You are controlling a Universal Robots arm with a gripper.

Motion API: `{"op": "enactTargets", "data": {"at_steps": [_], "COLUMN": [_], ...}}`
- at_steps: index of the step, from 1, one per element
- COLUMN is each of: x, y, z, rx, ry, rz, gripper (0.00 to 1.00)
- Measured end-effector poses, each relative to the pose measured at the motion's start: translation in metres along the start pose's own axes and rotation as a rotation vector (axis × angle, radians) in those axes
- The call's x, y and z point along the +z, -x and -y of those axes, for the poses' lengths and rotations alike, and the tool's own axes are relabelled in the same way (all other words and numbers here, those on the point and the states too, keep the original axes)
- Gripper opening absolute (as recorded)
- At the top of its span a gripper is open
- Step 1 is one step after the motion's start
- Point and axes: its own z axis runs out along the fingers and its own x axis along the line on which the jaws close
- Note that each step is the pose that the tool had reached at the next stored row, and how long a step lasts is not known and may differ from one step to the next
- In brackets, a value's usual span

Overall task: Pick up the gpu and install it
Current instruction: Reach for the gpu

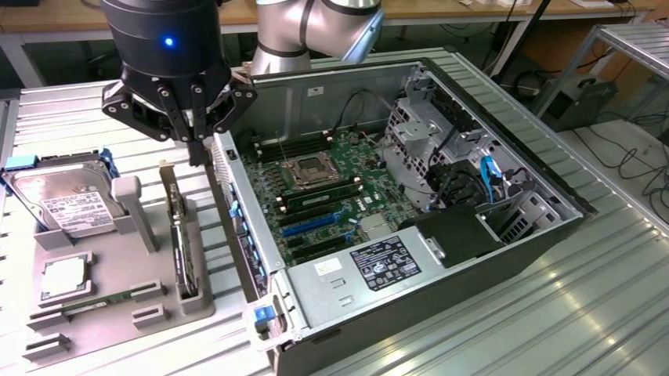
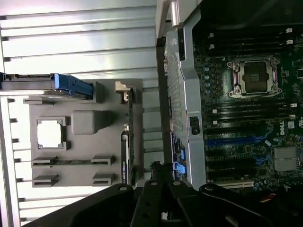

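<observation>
The pincer [image 1: 197, 153] hangs above the grey holder [image 1: 115, 266] on the worktop [image 1: 596, 313]; how wide, I cannot tell. The gpu [image 1: 182, 235] stands on edge there, likely for easy gripping, beside the open computer case [image 1: 313, 94].

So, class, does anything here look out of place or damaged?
Nothing stands out. The gpu stands on edge in its slot on the grey tray, the hard drive sits in its holder, and the gripper hangs near the gpu.
</observation>
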Motion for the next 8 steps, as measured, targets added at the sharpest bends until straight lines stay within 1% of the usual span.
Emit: {"op": "enactTargets", "data": {"at_steps": [8], "x": [-0.0001], "y": [0.0005], "z": [0.0063], "rx": [0.0], "ry": [-0.0002], "rz": [0.0], "gripper": [0.11]}}
